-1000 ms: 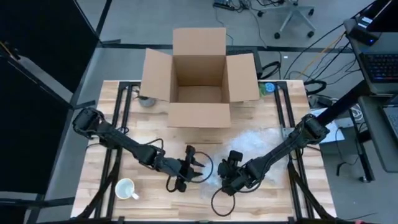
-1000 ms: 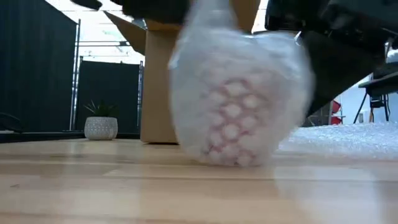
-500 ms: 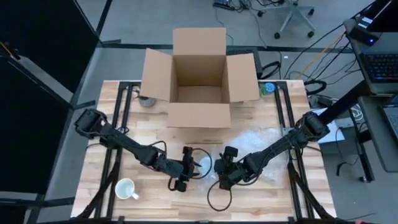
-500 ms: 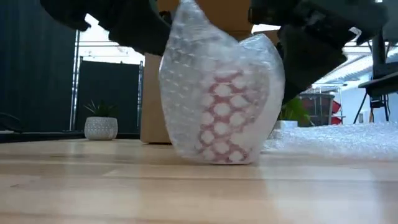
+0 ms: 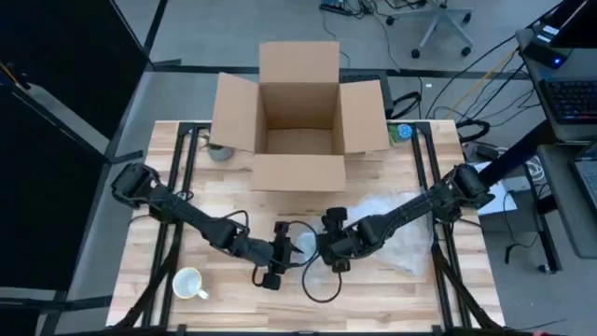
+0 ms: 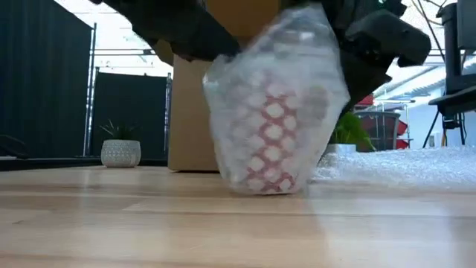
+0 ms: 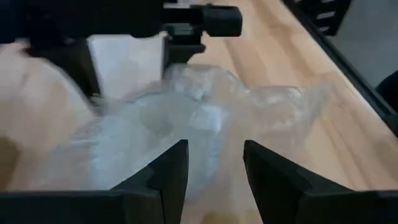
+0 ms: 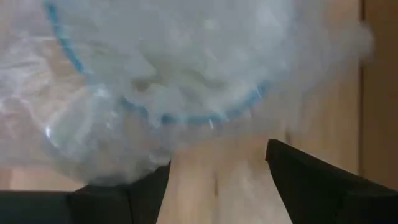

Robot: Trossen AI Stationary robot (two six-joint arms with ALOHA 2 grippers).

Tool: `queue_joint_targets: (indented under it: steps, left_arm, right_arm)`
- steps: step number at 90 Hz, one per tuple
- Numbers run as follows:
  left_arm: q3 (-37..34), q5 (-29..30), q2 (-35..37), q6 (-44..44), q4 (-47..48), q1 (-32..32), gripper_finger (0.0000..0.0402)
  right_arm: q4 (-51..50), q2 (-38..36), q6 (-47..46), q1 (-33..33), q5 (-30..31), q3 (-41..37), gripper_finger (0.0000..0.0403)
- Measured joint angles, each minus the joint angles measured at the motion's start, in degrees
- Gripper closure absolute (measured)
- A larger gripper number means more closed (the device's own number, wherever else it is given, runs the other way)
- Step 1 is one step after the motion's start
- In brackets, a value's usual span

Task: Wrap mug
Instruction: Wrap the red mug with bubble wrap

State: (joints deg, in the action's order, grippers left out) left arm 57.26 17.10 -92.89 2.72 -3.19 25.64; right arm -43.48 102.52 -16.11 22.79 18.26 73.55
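Wooden desk (image 5: 140,280), pale planks, with a grey floor and office clutter around it.

Mug (image 6: 271,141): red and white lattice pattern, standing upright on the desk near the front middle, covered in bubble wrap (image 6: 297,67). Low view shows the wrap rising above the mug's rim and bunched at the top. In the high view the bundle (image 5: 305,246) sits between the two grippers, well in front of the cardboard box.

Left gripper (image 5: 283,252): at the bundle's left side, touching or very close to it. Left wrist view shows its two fingers (image 7: 168,171) parted, the crumpled wrap (image 7: 205,118) lying just beyond them and none of it pinched.

Right gripper (image 5: 331,248): pressed in at the bundle's right side. Right wrist view shows its fingers (image 8: 311,174) spread apart, bare wood between them, with the wrapped mug (image 8: 174,68) filling the frame past them; a thin blue ring shows through the plastic.

Spare sheet of bubble wrap (image 5: 396,233) lies flat on the desk to the right of the mug, under the right arm.

White cup (image 5: 188,283) lies near the front left corner, well apart from the bundle.

Cardboard box (image 5: 298,121) stands open at the back middle of the desk, all four flaps spread outward. Small white pot with a plant (image 6: 120,151) shows to its left in the low view.
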Motion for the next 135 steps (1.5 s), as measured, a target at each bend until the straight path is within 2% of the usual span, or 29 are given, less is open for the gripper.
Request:
queue_joint_targets:
  steps: [15, 22, 29, 39, 53, 66, 75, 99, 108, 118, 126, 135]
  left_arm:
    - [2.6, 0.5, 6.9, 7.1, 13.5, 1.4, 0.0259]
    - [1.2, 1.8, 8.0, 11.7, 19.0, 1.9, 0.0259]
    - [-2.2, 5.1, 7.4, 15.0, 20.0, 2.7, 0.0259]
    - [-7.5, 5.9, 3.4, 16.4, 10.9, 2.5, 0.0259]
    - [-8.6, 5.6, -3.1, 16.4, -1.7, 1.6, 0.0259]
    - [-8.6, -0.9, -8.3, 16.4, -12.3, 1.4, 0.0259]
    - [-8.6, -2.3, -10.1, 16.4, -16.2, 1.5, 0.0259]
    - [-6.4, -3.4, -11.1, 14.7, -16.2, 1.5, 0.0259]
    - [-6.3, -2.9, -10.7, 14.5, -16.5, 1.3, 0.0259]
    - [-6.3, -2.8, -10.3, 14.7, -16.6, 1.3, 0.0259]
    - [-6.3, -2.7, -9.4, 14.8, -15.2, 1.8, 0.0259]
    - [-6.3, -2.7, -7.2, 14.9, -12.4, 2.3, 0.0259]
  right_arm:
    - [-1.9, 0.0, -5.6, 2.6, -2.1, 1.6, 0.0151]
    - [0.6, 0.0, -8.5, 4.0, -2.0, 1.2, 0.0151]
    - [4.6, 0.0, -11.8, 5.1, -0.5, -0.2, 0.0151]
    - [12.4, 0.0, -14.8, 6.3, 4.3, -2.8, 0.0151]
    - [15.9, 0.0, -14.9, 6.2, 4.4, -5.6, 0.0151]
    - [14.0, 0.0, -10.6, 4.8, 4.4, -6.1, 0.0151]
    - [14.2, 0.0, -5.2, 3.4, 3.9, -6.1, 0.0151]
    - [14.9, 0.0, 8.3, -2.1, 4.7, -6.1, 0.0151]
    - [9.5, 0.0, 9.9, -3.8, 4.5, -3.7, 0.0151]
    - [-4.5, 0.0, 7.3, -4.2, 4.4, 3.2, 0.0151]
    - [-15.3, 0.0, 3.8, -2.8, 4.1, 9.6, 0.0151]
    - [-20.7, 0.0, -0.1, -0.1, 1.5, 15.9, 0.0151]
